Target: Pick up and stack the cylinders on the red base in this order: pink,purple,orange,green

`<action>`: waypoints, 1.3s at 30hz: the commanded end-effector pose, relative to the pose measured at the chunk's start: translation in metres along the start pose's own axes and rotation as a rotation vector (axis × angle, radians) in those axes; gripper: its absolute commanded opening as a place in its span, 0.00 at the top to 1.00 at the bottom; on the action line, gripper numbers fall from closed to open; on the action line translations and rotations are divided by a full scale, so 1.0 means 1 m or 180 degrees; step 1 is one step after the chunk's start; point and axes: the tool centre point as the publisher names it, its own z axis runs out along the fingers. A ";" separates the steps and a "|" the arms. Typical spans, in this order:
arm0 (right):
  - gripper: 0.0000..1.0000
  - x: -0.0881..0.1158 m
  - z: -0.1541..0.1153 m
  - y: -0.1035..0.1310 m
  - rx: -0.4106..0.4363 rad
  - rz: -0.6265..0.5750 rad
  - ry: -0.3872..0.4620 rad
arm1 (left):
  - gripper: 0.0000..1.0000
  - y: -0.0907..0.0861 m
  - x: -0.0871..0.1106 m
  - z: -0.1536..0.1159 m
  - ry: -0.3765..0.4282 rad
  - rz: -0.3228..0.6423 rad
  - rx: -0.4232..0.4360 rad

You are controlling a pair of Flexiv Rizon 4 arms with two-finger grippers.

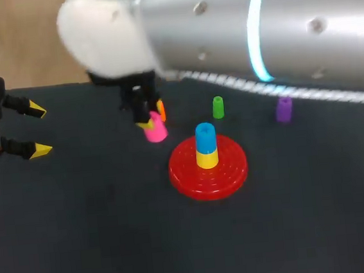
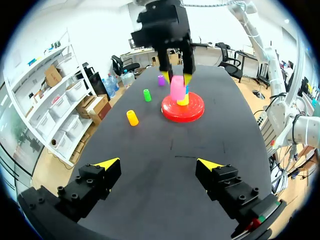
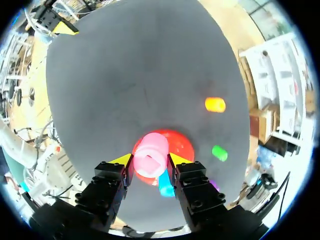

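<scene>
My right gripper (image 1: pixel 149 119) is shut on the pink cylinder (image 1: pixel 156 130), which it holds just left of the red base (image 1: pixel 229 170). In the right wrist view the pink cylinder (image 3: pixel 151 160) sits between the yellow fingertips (image 3: pixel 124 160), with the red base (image 3: pixel 186 144) beneath and ahead. A yellow cylinder (image 1: pixel 206 158) and a blue cylinder (image 1: pixel 205 137) stand stacked on the base's peg. The orange cylinder (image 1: pixel 161 106) is half hidden behind the right gripper. The green cylinder (image 1: pixel 218 107) and the purple cylinder (image 1: pixel 284 109) stand behind the base. My left gripper (image 1: pixel 41 130) is open at the far left, holding nothing.
The right arm's large silver body (image 1: pixel 254 20) crosses the back of the table and hides part of it. The black tabletop (image 1: pixel 114 233) lies bare in front of the base and between the two grippers.
</scene>
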 end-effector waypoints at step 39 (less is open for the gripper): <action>1.00 0.090 0.008 -0.054 -0.0697 0.0149 -0.0587 | 0.00 -0.001 0.001 0.000 -0.0009 0.0006 -0.0012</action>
